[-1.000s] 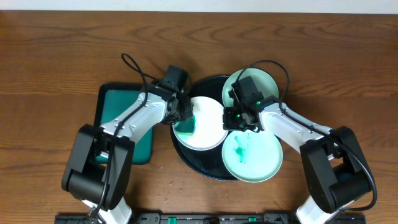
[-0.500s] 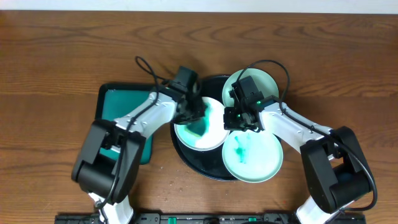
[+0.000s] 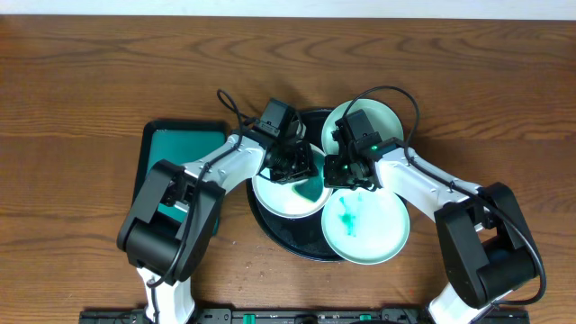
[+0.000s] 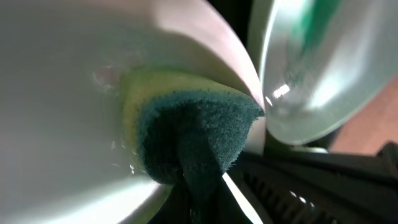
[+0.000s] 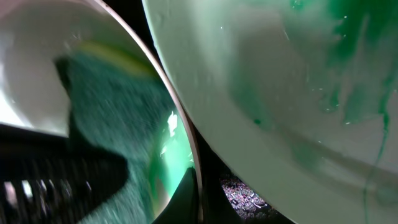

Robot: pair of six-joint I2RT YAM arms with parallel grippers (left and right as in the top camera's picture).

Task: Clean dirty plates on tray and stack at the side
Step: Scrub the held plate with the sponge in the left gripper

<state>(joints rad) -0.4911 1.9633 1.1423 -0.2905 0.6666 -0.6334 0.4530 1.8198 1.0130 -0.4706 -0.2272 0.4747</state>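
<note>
A white plate (image 3: 277,203) lies on the left of the round black tray (image 3: 279,234). My left gripper (image 3: 295,167) is shut on a green and yellow sponge (image 3: 310,190) and presses it on the plate's right part. In the left wrist view the sponge (image 4: 193,137) lies flat on the white plate (image 4: 62,93), held by the gripper (image 4: 202,202). My right gripper (image 3: 346,171) is shut on the white plate's right rim (image 5: 189,146). A mint plate (image 3: 378,236) with teal smears overlaps the tray's right side. Another mint plate (image 3: 393,126) lies behind it.
A rectangular dark-green tray (image 3: 175,157) sits on the wooden table left of the round tray, under my left arm. Cables loop over both wrists. The smeared mint plate (image 5: 298,93) lies close beside my right gripper (image 5: 196,190).
My left gripper has carried the sponge to the right across the white plate, from its left rim to near its right side. The right arm and the plates have stayed put.
</note>
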